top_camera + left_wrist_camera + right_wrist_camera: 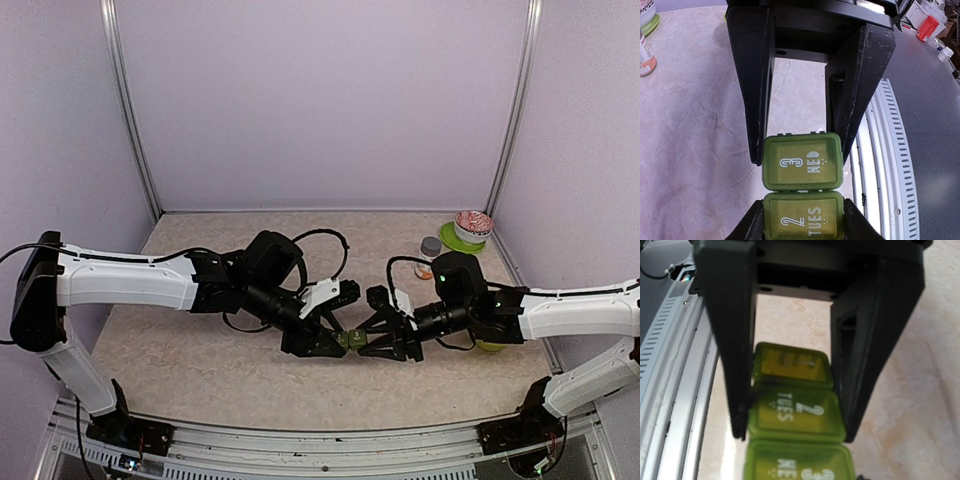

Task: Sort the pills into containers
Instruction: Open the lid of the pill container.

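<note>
We've got the pill organizer (352, 341) at mid table (200, 350), between both arms: left gripper (802, 152) narrowed and clamped across the WED cell (802, 164), right gripper (795, 422) pinching the neighbouring TUES cell (796, 414), jaws snug on its sides

Seen from above, the pill organizer (352, 340) is mostly hidden between the fingers (318, 346). In the right wrist view the far compartment (792, 360) has blurred lettering, and the WED compartment (800, 465) is cropped below. The left wrist view crops the TUES compartment (802, 220) and a bottle (645, 57).
</note>
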`<state>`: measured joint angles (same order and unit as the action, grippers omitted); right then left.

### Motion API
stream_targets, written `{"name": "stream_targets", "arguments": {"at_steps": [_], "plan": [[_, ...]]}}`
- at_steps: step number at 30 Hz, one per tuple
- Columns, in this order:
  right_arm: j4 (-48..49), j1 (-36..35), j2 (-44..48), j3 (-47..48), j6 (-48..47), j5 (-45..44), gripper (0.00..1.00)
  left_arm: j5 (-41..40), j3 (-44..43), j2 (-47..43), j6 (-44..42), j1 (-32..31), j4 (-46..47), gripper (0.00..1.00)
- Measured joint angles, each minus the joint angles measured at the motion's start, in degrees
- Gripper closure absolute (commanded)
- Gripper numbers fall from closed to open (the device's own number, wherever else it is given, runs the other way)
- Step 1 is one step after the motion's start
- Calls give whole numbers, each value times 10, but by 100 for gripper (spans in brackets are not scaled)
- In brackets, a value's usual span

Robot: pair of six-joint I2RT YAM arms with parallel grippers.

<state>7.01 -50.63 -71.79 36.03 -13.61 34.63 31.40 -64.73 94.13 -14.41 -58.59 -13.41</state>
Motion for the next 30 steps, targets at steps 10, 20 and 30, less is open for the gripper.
{"name": "stream_targets", "arguments": {"at_steps": [10, 20, 30], "plan": [[-7, 0, 4, -1, 14, 4, 57, -18, 0, 0, -1, -10, 1, 87], [-8, 0, 4, -1, 22, 1, 75, -28, 0, 0, -2, -11, 1, 87], [-3, 0, 4, -1, 24, 3, 36, -37, 0, 0, -4, -14, 0, 87]]}}
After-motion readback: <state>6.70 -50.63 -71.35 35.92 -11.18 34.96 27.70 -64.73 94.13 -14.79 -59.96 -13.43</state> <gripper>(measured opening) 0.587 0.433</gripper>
